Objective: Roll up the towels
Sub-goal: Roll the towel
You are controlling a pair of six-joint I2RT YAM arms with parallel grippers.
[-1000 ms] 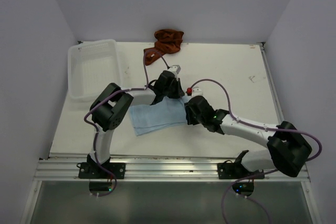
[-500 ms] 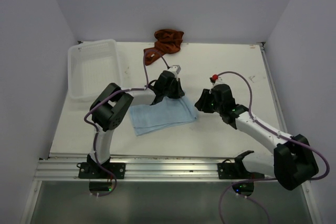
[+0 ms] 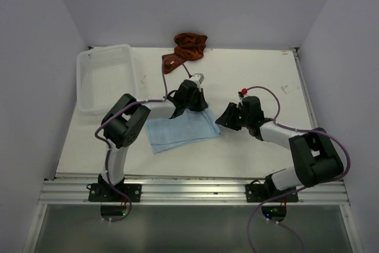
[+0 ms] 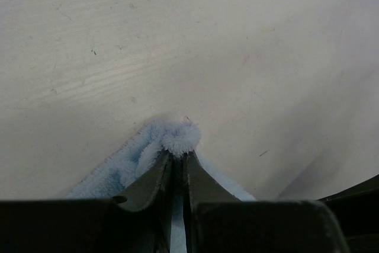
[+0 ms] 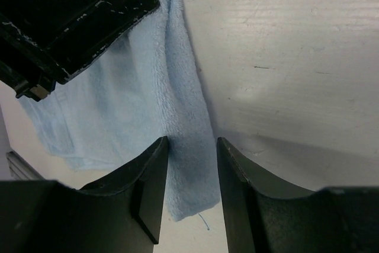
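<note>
One blue towel (image 3: pixel 177 131) flat | left pincer (image 4: pixel 179 156) clamped on its corner | right pincer (image 5: pixel 190 146) parted, empty, above its edge

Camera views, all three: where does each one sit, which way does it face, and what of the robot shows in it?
Top external: above and behind the bases, looking down on the table; left arm and right arm whole, plus blue towel, rust towel, basket.
Left wrist: on the left arm, looking down along the left fingers, shut on a corner of the blue towel.
Right wrist: on the right arm, looking down between the open right fingers at the blue towel's edge.
Shared: all three show the blue towel.
</note>
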